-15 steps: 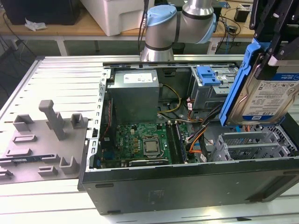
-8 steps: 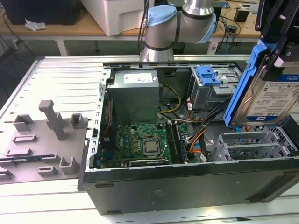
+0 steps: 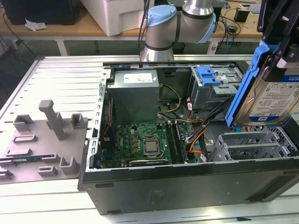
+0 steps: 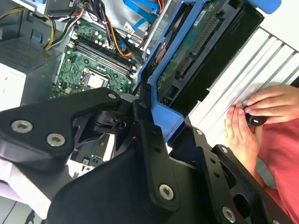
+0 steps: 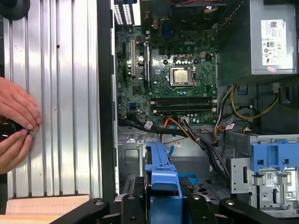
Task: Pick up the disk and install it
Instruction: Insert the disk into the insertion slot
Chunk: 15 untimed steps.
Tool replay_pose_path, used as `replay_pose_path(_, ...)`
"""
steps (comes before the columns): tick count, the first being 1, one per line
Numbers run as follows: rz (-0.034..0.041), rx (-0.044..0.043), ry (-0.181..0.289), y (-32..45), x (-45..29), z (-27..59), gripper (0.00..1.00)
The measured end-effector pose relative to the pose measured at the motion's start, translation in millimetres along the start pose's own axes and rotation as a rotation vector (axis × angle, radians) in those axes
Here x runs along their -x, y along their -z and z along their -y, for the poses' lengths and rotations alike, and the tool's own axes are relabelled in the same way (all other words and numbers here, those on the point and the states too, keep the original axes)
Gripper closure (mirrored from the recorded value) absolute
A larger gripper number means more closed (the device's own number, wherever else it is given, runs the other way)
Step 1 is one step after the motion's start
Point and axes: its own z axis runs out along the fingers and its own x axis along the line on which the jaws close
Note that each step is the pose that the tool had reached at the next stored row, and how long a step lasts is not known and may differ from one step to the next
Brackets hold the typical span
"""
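Observation:
The disk (image 3: 273, 100) is a silver drive with a white-and-blue label and blue side rails. It hangs tilted at the exterior view's right, above the grey drive cage (image 3: 247, 144) of the open computer case (image 3: 187, 186). My gripper (image 3: 279, 51) comes down from above and is shut on the disk's upper end. In the second wrist view the black fingers (image 4: 149, 140) clamp a blue rail, and the disk's (image 4: 196, 51) green circuit-board underside faces the camera. In the first wrist view the disk's blue rail (image 5: 161, 179) sits between the fingers, over the case interior.
Inside the case are the motherboard (image 3: 140, 144), a grey power-supply box (image 3: 135, 93), a bare blue bracket (image 3: 208, 74) and cable bundles (image 3: 196, 135). A grey fixture plate (image 3: 42, 140) lies at the exterior view's left. A person's hands (image 4: 257, 112) rest on the ribbed table (image 5: 60, 93) beside the case.

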Motion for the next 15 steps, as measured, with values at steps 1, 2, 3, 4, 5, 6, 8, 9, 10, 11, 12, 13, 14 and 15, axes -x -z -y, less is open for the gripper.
replay_pose_path(1, 0.0, -0.0001, 0.007, -0.3, 0.0, 0.0, 0.63)
replay_pose_path(2, -0.0002, -0.0001, 0.013, -0.4, 0.0, 0.1, 0.63)
replay_pose_path(3, -0.0002, -0.0002, 0.016, -0.4, 0.0, 0.1, 0.63)
replay_pose_path(4, -0.0001, -0.0002, 0.016, -0.4, 0.0, 0.1, 0.63)
replay_pose_path(5, -0.0001, -0.0002, 0.016, -0.4, 0.0, 0.1, 0.63)
replay_pose_path(6, -0.0001, -0.0002, 0.016, -0.4, 0.0, 0.1, 0.63)
replay_pose_path(8, 0.0, -0.0002, 0.016, -0.6, 0.0, 0.4, 0.63)
replay_pose_path(9, 0.0003, -0.0002, 0.016, -1.0, 0.3, 1.1, 0.63)
replay_pose_path(10, 0.0002, -0.0002, 0.016, -1.1, 0.5, 1.3, 0.63)
replay_pose_path(11, 0.0, -0.0002, 0.016, -1.2, 0.7, 1.3, 0.63)
replay_pose_path(12, 0.0002, -0.0002, 0.017, -1.8, 1.1, 1.3, 0.63)
replay_pose_path(13, -0.0001, -0.0002, 0.02, -2.3, 1.3, 1.3, 0.63)
replay_pose_path(14, -0.0002, -0.0002, 0.023, -2.4, 1.5, 1.3, 0.63)
replay_pose_path(15, -0.0001, -0.0003, 0.029, -2.9, 1.9, 1.4, 0.63)
